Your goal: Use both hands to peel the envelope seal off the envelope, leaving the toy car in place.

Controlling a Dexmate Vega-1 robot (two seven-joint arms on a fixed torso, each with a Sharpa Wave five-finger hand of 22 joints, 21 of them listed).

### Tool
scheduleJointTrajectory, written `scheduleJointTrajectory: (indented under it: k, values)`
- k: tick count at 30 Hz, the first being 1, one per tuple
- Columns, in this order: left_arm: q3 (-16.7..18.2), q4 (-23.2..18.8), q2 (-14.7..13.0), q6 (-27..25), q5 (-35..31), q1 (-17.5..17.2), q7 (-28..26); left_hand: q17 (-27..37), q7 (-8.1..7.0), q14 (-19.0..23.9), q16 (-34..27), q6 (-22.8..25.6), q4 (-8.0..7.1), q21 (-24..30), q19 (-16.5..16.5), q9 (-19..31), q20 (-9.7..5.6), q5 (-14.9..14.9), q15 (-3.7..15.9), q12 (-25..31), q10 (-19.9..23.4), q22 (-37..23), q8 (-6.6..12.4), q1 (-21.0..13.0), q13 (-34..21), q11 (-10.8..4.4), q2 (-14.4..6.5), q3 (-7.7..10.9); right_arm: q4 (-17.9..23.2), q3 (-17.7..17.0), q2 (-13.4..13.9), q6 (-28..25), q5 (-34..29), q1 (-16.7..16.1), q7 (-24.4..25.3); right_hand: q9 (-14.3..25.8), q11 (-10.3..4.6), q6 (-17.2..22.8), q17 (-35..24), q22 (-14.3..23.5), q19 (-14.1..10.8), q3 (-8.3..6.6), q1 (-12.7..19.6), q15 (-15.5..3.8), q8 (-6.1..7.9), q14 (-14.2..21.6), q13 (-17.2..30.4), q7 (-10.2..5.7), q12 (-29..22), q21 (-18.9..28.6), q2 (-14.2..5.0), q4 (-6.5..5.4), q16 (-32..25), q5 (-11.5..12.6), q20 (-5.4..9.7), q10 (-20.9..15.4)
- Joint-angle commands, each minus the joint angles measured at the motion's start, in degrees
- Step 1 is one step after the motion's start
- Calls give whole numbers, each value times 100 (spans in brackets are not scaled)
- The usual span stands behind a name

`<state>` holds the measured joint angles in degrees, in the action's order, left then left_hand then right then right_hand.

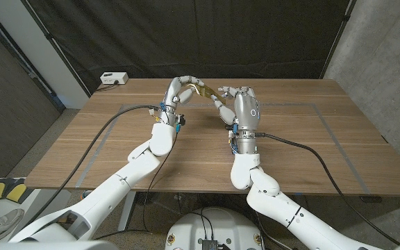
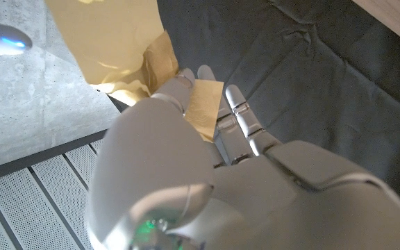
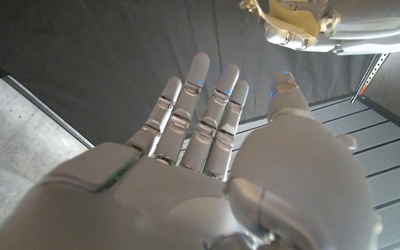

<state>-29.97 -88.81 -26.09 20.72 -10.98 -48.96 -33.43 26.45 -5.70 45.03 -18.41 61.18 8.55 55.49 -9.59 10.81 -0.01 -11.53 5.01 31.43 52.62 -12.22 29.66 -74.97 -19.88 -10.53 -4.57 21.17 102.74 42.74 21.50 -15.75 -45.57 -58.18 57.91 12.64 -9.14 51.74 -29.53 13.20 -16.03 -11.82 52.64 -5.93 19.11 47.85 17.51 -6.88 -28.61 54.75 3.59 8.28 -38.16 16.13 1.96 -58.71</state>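
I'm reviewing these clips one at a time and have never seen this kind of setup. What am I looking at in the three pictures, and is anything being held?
This is a two-armed robot standing at a wooden table, each arm ending in a human-like hand. The wide picture comes from a camera on its head, looking down over both arms. The other two come from cameras on the wrists, looking along the palm of each hand.

The left hand is raised over the far side of the table and grips a tan paper envelope; the left wrist view shows the paper against its fingers. The right hand is beside it with fingers spread, and I cannot tell whether it touches the envelope. A small white box sits on the table's far left corner. I cannot make out a toy car.
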Motion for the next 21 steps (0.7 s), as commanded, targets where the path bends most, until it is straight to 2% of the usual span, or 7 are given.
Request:
scheduleJointTrajectory:
  k: [1, 8, 10, 11, 13, 17, 21]
  values:
    - [52, -53, 22, 130, -26, -106, 31, 29, 58, 13, 26, 10, 10, 33, 40, 25, 11, -23, 884, -20, -12, 0, -23, -75, -27, 10, -13, -15, -37, 257, -82, -666, -274, 179, -149, 34, 7, 110, -74, 30, 3, 52, 74, -718, 43, 65, 71, 4, -47, 59, -12, -17, -39, 44, 232, -85]
    - [95, -42, 55, 209, -28, -146, -7, 37, 112, -10, 68, -103, 15, 59, 67, 93, 3, -38, 886, -35, -58, 6, -36, -134, -58, 21, -19, -32, -57, 398, -83, -947, -396, 304, -308, 73, -22, 252, -169, 46, 53, 141, 74, -713, 105, 72, 189, -13, -123, 109, -5, -69, -68, 80, 265, -206]
    - [107, -45, 63, 196, -98, -158, -67, 40, 110, -13, 77, -117, 14, 67, 70, 106, -1, -41, 886, -42, -76, 8, -35, -148, -66, 23, -22, -37, -59, 432, -68, -969, -402, 332, -341, 81, -1, 333, -200, 50, 26, 161, 74, -711, 137, 97, 224, 11, -153, 140, -21, -88, -87, 92, 257, -258]
    - [115, -43, 67, 209, -80, -163, -64, 42, 118, -15, 81, -119, 13, 73, 66, 109, -5, -42, 886, -43, -79, 9, -34, -153, -69, 22, -25, -40, -66, 449, -73, -987, -412, 344, -338, 81, -10, 421, -220, 53, 22, 173, 80, -716, 167, 114, 250, 71, -167, 156, -32, -98, -98, 101, 250, -280]
    - [127, -42, 74, 207, -95, -169, -83, 44, 116, -17, 89, -135, 12, 77, 75, 121, -4, -44, 886, -44, -82, 11, -33, -164, -76, 20, -28, -44, -68, 482, -70, -1019, -430, 366, -354, 63, 16, 526, -260, 57, 6, 201, 91, -711, 189, 151, 297, 55, -213, 189, -41, -110, -123, 115, 253, -371]
    - [133, -32, 78, 239, -86, -167, -61, 48, 107, -20, 101, -147, 8, 88, 78, 125, -8, -47, 886, -50, -98, 13, -36, -178, -86, 21, -32, -52, -103, 535, -79, -1094, -470, 421, -369, 70, -13, 529, -290, 63, 50, 235, 126, -715, 183, 133, 360, 12, -227, 209, -28, -108, -108, 133, 285, -381]
    - [132, -20, 84, 269, -87, -163, -45, 54, 182, -26, 122, -211, 3, 106, 87, 147, -2, -52, 886, -51, -102, 17, -49, -201, -105, 16, -39, -66, -127, 567, -99, -1200, -495, 455, -389, 91, -43, 479, -323, 67, 74, 299, 113, -710, 164, 106, 438, -4, -224, 241, 5, -131, -82, 147, 293, -337]
